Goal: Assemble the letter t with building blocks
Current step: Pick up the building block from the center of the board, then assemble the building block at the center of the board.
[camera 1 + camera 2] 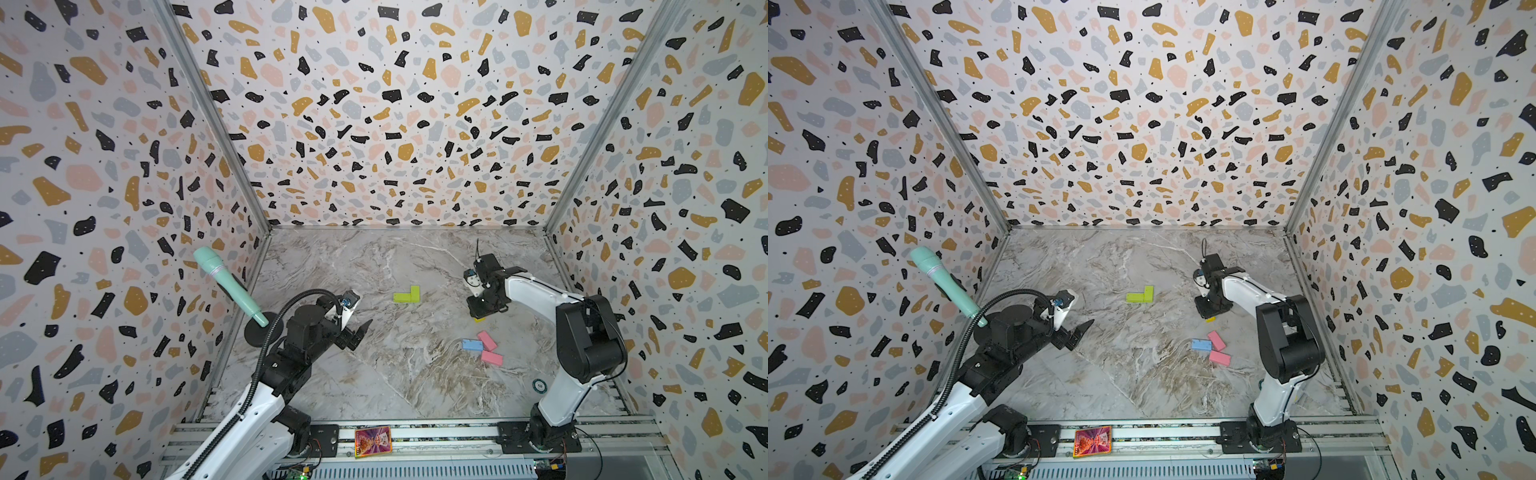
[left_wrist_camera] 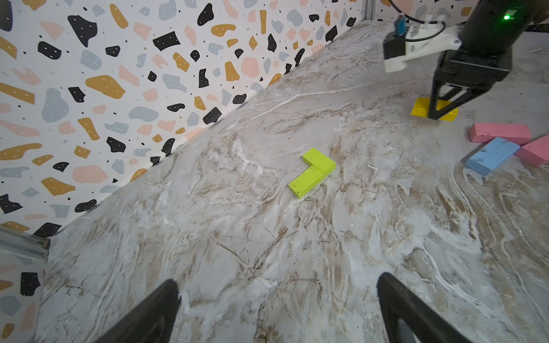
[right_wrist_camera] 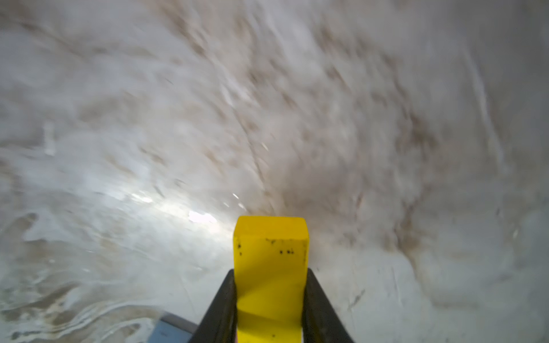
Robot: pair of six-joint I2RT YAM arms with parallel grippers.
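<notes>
The right gripper (image 3: 271, 274) is clamping the yellow brick (image 3: 270, 246) down at the marble table (image 1: 374, 270), with the blue brick (image 1: 472, 344) and pink bricks (image 1: 487, 340) lying near it, while the left gripper (image 2: 279, 280), jaws apart, is hovering with the two green bricks (image 2: 315, 172), joined in an L, ahead of it.

Both top views: high over front rail (image 1: 440, 434), angled down/back, whole worktop (image 1: 374, 374), near-identical field. Left wrist cam: low, oblique across worktop; shares green bricks (image 2: 315, 172) w/ tops. Right wrist cam: close-up, yellow brick (image 3: 270, 267) in foreground.
</notes>
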